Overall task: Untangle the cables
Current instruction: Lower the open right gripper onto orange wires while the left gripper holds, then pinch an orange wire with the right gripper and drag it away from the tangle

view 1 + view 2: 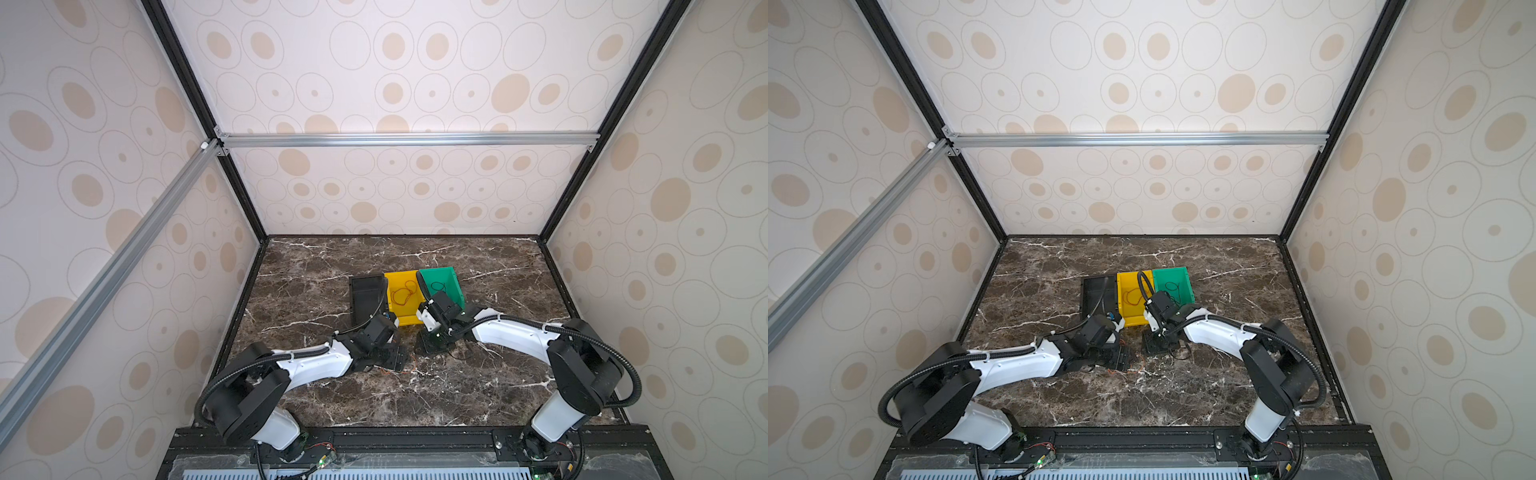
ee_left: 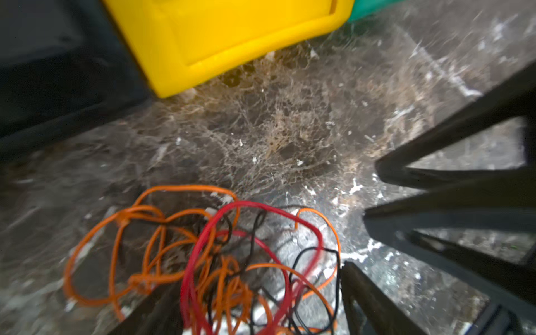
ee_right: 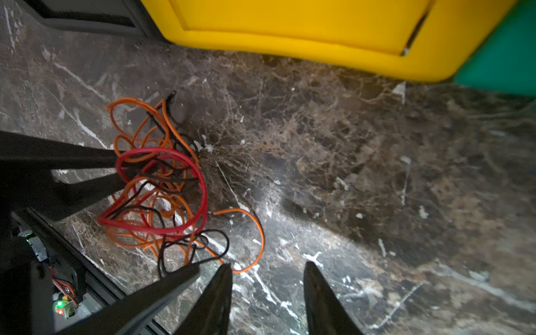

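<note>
Cables (image 2: 203,255): orange, red and black, one tangled heap on the marble table (image 1: 374,399), centre, just on the near side of the yellow bin (image 1: 409,320). Left gripper (image 2: 258,278): fingers apart, straddling the heap. Right gripper (image 3: 268,264): fingers apart, nothing between them, just right of the heap. Far row, left to right: black tray (image 1: 365,295); yellow bin, holding an orange loop (image 1: 401,296); green bin (image 1: 453,282), holding a black loop (image 1: 436,286).

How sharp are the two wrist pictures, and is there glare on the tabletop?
Left wrist view: smeared throughout, the cable tangle soft, the yellow bin blurred. Right wrist view: tangle crisper, bin edge soft, a pale glare patch on the marble table. Both top views: sharp, tangle tiny.
</note>
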{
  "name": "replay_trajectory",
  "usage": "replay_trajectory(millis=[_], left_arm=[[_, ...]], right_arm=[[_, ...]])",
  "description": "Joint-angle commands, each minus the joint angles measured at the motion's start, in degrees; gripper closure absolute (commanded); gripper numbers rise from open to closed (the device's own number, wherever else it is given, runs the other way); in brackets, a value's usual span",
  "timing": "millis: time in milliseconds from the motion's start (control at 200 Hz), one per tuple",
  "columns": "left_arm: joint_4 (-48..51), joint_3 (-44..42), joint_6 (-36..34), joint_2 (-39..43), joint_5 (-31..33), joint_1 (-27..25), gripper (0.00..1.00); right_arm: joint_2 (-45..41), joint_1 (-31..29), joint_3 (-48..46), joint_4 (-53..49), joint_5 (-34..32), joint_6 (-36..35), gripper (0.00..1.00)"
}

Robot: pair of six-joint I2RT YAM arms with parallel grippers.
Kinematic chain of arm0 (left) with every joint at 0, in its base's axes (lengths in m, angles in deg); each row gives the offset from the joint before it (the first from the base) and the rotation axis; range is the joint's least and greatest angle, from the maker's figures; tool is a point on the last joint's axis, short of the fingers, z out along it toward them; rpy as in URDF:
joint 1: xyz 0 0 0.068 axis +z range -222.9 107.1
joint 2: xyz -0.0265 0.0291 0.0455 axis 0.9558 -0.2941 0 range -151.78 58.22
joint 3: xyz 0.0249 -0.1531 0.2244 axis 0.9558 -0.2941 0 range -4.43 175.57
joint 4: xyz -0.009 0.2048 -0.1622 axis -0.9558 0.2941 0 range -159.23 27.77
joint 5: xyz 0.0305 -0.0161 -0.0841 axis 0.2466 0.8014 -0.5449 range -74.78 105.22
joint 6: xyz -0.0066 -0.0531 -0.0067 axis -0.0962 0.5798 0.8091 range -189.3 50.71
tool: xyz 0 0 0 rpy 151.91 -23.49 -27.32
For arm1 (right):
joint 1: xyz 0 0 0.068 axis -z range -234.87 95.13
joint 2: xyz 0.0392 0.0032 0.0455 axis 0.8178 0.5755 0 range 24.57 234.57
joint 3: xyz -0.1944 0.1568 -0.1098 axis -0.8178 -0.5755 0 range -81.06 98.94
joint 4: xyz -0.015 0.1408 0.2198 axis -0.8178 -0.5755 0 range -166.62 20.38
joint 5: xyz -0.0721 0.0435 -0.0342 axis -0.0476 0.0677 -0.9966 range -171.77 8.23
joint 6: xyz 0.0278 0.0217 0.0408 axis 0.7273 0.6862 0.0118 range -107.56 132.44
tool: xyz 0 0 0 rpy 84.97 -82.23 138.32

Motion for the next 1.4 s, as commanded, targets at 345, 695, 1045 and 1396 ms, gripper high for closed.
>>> replay_trajectory(millis=[345,695,1045,1396], left_arm=[[1.64,-2.15,2.83,-0.28,5.48,-0.13,0.65],[-11.77,-11.05,8.06,11.77,-1.39,3.28,0.93],[-16.34,-15.36,11.07,17.26,-3.40,5.57,0.97],[-18.45,-16.41,13.47,21.23,-3.06,6.78,0.99]], right_arm=[[-3.69,-0.42,-1.18,-2.32,-2.32,-0.02,0.57],[-3.47,-0.34,-2.24,1.41,1.37,2.28,0.56],[0.20,-0.33,-4.53,10.42,8.44,7.74,0.51],[3.67,-0.34,-6.58,15.60,12.75,12.47,0.52]])
